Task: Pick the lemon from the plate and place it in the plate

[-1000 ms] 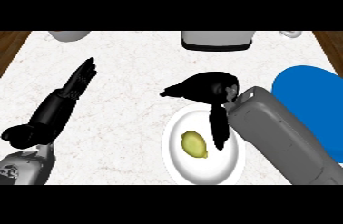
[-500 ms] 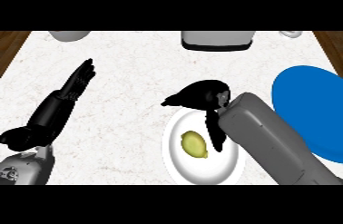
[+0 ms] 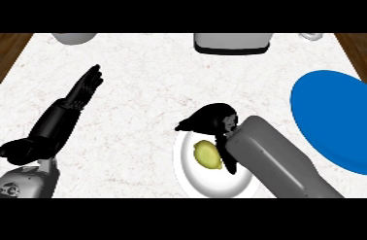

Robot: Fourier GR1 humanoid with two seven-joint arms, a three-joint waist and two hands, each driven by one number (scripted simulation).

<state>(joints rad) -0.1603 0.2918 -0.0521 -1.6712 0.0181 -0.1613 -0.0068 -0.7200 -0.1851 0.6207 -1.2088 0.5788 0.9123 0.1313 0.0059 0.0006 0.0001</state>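
Over at the counter's (image 3: 143, 88) left side the left hand (image 3: 79, 95) lies resting, fingers straight and slack, holding nothing and pointing toward the far edge, well out of the action. At the far left corner a pale grey dish (image 3: 74, 37) peeks in, only partly in view. Moving across, the lemon (image 3: 207, 154) sits on the white plate (image 3: 215, 185) near the front edge, a touch left of the plate's middle, not yet lifted. Right over the plate's far rim hovers the right hand (image 3: 211, 120), fingers curled downward with a thumb or finger running down just beside the lemon's right flank; they close on nothing yet, and whether they touch the fruit I cannot tell. That posture looks like a set-up for a grasp from above. The grey forearm covers the plate's right part, so that side is hidden. At the far edge sits a grey, dark-rimmed appliance (image 3: 233, 42), well clear. At the right edge waits the blue plate (image 3: 329, 117), the likely destination, with open counter between it and the lemon.
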